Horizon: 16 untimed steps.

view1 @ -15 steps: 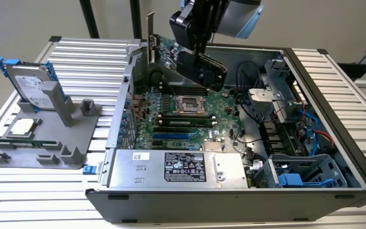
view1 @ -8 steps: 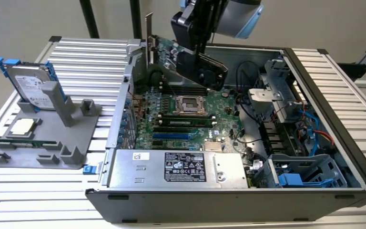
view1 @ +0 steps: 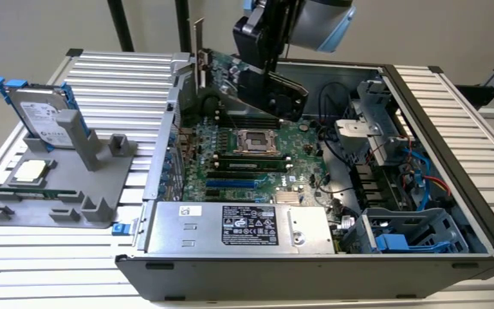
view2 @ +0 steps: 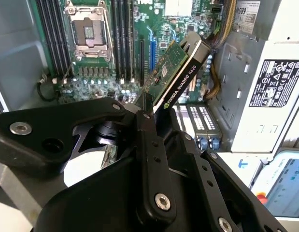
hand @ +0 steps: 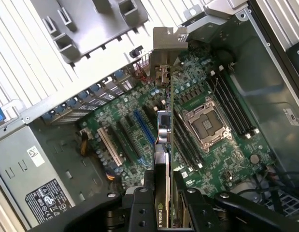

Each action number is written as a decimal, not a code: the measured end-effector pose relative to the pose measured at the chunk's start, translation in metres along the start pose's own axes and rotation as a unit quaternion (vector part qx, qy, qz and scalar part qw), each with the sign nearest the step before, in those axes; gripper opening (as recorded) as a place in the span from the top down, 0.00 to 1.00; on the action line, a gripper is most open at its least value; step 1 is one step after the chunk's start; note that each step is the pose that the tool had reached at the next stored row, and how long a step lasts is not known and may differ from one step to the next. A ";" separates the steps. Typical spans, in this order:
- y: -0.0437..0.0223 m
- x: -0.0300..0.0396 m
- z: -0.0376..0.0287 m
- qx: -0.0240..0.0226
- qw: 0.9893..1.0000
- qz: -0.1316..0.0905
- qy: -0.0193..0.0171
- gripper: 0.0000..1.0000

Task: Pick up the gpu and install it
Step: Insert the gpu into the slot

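My gripper (view1: 267,72) is shut on the gpu (view1: 234,76) and holds it in the air over the far part of the open computer case (view1: 316,277), above the motherboard (view1: 247,161). The card is tilted, its green board faces the exterior view's left and its black cooler (view1: 277,98) faces the right. Its thin silver bracket (view1: 200,55) rises near the case's rear wall. In the second wrist view the fingers (view2: 148,145) clamp the gpu's (view2: 180,72) edge. In the first wrist view the gpu (hand: 163,128) shows edge-on above the expansion slots, beside the blue slot (hand: 144,128).
A grey fixture (view1: 67,187) on the exterior view's left carries a silver hard drive with blue rails (view1: 41,116) and a processor chip (view1: 31,170). Inside the case are the power supply (view1: 238,225), a drive cage (view1: 410,235), the empty processor socket (view1: 254,140) and loose cables (view1: 419,174).
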<state>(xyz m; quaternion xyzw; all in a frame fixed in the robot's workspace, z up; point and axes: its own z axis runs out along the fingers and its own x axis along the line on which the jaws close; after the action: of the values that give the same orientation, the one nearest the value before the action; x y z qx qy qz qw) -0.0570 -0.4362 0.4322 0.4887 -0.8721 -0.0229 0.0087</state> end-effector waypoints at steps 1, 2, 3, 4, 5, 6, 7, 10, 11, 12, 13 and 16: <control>0.0000 0.0000 0.0000 0.000 1.000 -0.003 0.000 1.00; 0.0000 0.0000 0.0000 0.000 1.000 -0.006 0.000 1.00; 0.0000 0.0000 0.0000 0.000 1.000 -0.008 0.000 1.00; 0.0000 0.0000 0.0000 0.000 1.000 -0.011 0.001 1.00; 0.0000 0.0000 0.0000 0.000 1.000 -0.014 0.001 1.00; 0.0000 0.0000 0.0000 0.000 1.000 -0.017 0.001 1.00; 0.0000 0.0000 0.0000 0.000 1.000 -0.019 0.001 1.00; 0.0000 0.0000 0.0000 0.000 1.000 -0.027 0.001 1.00; 0.0000 0.0000 0.0000 0.000 1.000 -0.030 0.001 1.00; 0.0000 0.0000 0.0000 0.000 0.999 -0.033 0.002 1.00; 0.0000 0.0000 0.0000 0.000 0.999 -0.036 0.002 1.00; 0.0000 0.0000 0.0000 0.000 0.999 -0.044 0.002 1.00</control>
<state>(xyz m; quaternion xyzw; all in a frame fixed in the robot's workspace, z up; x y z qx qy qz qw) -0.0570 -0.4362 0.4322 0.5267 -0.8497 -0.0225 0.0096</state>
